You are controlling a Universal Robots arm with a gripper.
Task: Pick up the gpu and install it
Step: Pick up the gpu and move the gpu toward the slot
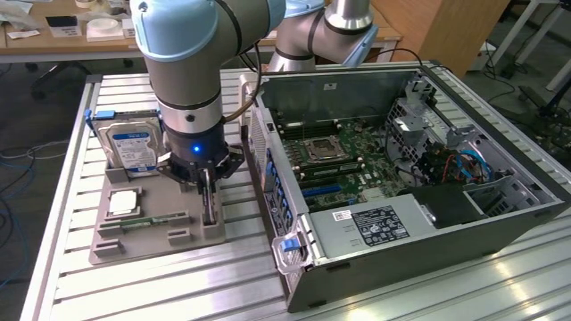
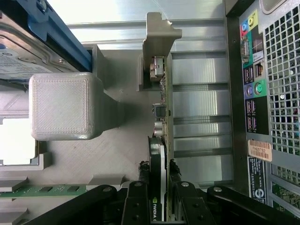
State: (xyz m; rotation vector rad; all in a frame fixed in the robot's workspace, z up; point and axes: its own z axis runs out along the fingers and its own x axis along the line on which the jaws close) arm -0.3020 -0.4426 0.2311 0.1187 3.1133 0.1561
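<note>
The big black open-sided computer case (image 1: 428, 267) sits on the slatted aluminium table (image 1: 134, 287), its green motherboard (image 1: 357, 157) bared. A grey metal power-supply box with a white label (image 1: 375, 224) fills the case's near corner. Just beside the case, on the exterior view's left, lies a grey plastic holder tray (image 1: 134, 246). A silver hard drive with a blue label (image 1: 132, 148) stands upright at the tray's corner away from the case. A slim green memory stick (image 1: 147, 221) lies flat in its slot, well apart from the case.
</note>
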